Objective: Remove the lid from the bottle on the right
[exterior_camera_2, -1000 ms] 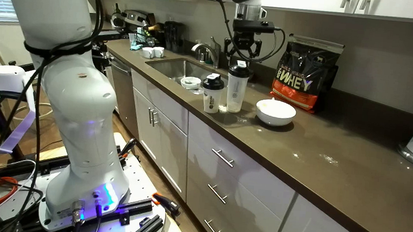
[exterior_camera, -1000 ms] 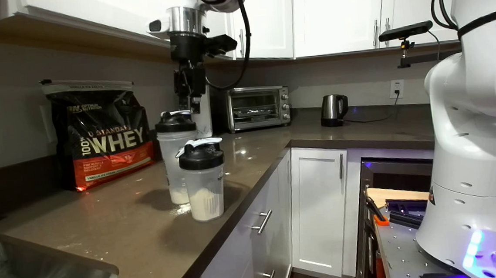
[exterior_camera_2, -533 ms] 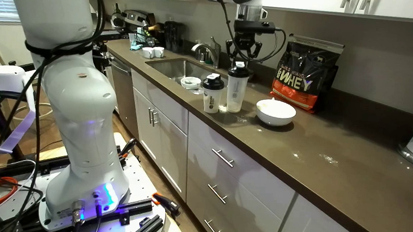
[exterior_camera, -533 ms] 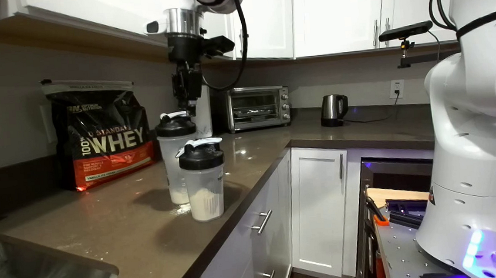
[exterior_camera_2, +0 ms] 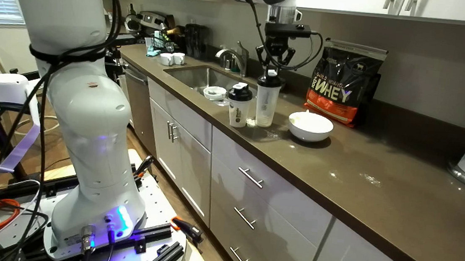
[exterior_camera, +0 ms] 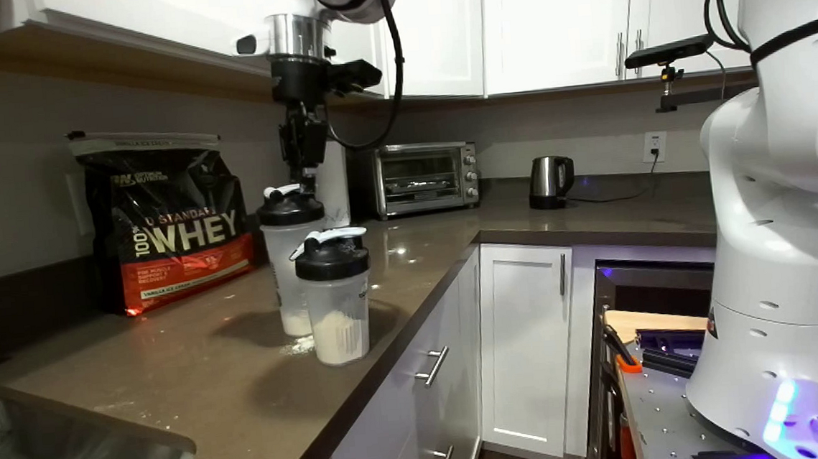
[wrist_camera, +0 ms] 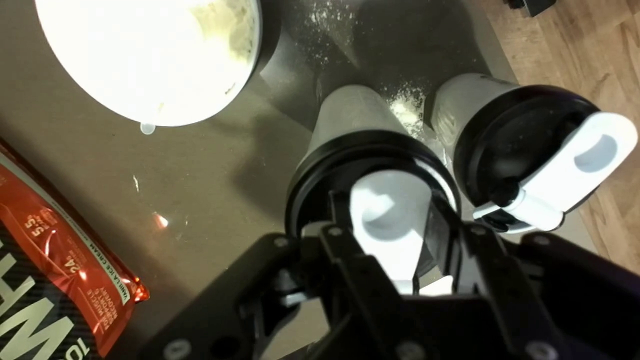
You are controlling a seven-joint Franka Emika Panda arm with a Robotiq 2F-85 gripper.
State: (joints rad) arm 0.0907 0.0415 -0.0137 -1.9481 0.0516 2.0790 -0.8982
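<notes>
Taller shaker bottle (exterior_camera_2: 266,105) stands upright below the gripper (wrist_camera: 392,204), black lid (exterior_camera_2: 269,82) on. Jaws part-way apart, astride the white flip cap (wrist_camera: 391,222); contact unclear. Judgement: light, stiff plastic, apt to tip or spin; pinch the cap low.

Black lid (exterior_camera_2: 269,81) on tall upright bottle (exterior_camera_2: 265,107)

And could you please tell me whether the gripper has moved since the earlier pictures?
Yes: in both exterior views, the gripper has shifted slightly toward the whey bag, which stands where it did.
</notes>
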